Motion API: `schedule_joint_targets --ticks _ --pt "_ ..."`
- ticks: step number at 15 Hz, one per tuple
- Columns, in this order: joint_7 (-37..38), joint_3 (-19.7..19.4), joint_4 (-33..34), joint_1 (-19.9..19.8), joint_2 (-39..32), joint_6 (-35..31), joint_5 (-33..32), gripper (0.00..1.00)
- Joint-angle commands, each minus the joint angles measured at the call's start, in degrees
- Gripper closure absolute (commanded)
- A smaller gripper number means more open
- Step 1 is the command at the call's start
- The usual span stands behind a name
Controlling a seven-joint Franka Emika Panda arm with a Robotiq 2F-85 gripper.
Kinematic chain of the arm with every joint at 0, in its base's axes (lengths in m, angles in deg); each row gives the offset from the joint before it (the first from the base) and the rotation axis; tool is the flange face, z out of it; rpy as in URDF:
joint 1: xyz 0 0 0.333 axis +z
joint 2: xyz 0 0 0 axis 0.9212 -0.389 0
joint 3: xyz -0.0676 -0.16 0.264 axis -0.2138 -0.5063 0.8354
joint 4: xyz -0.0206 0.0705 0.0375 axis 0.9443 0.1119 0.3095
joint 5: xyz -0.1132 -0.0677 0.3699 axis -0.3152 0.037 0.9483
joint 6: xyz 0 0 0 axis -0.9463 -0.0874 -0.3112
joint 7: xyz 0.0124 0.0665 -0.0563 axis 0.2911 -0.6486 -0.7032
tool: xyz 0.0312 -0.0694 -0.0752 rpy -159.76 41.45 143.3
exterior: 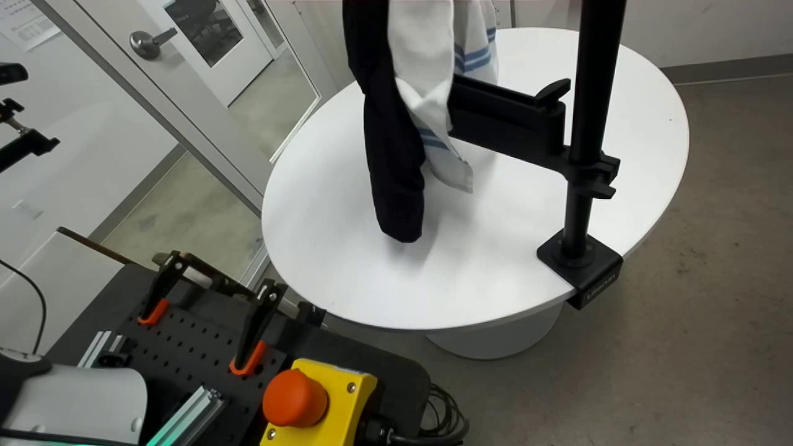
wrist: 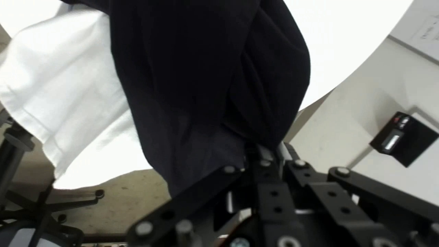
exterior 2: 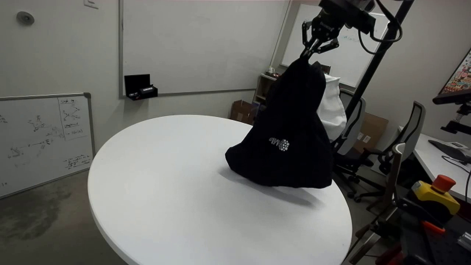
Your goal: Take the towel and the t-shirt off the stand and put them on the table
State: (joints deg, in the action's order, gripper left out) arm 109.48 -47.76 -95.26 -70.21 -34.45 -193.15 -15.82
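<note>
The black t-shirt [exterior 2: 290, 121] hangs bunched from my gripper [exterior 2: 308, 52], with its lower edge just over the white round table [exterior 2: 165, 184]. In the wrist view my gripper [wrist: 272, 152] is shut on the t-shirt [wrist: 192, 85]. In an exterior view the t-shirt [exterior: 396, 179] hangs by the end of the stand's arm; my gripper is out of view there. The white towel [exterior: 427, 56] with blue stripes drapes over that arm of the black stand [exterior: 595, 87]. The towel also shows behind the t-shirt [exterior 2: 333, 110] and in the wrist view [wrist: 75, 92]. Whether the t-shirt touches the arm is hidden.
The stand's pole rises from a clamp base [exterior: 576, 260] at the table edge. A dark bench with orange-tipped clamps [exterior: 251, 334] and a yellow box with a red button [exterior: 341, 402] stands beside the table. Office chairs [exterior 2: 408, 136] stand beyond.
</note>
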Motion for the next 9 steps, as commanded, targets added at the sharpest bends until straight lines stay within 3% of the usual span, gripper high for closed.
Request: schedule_joint_targets --ticks 1,9 --pt "-9.7 4.3 -3.3 -0.3 8.4 -2.2 6.4 0.99" --pt "-36.0 8.9 -7.6 4.1 20.3 2.1 27.0 0.99"
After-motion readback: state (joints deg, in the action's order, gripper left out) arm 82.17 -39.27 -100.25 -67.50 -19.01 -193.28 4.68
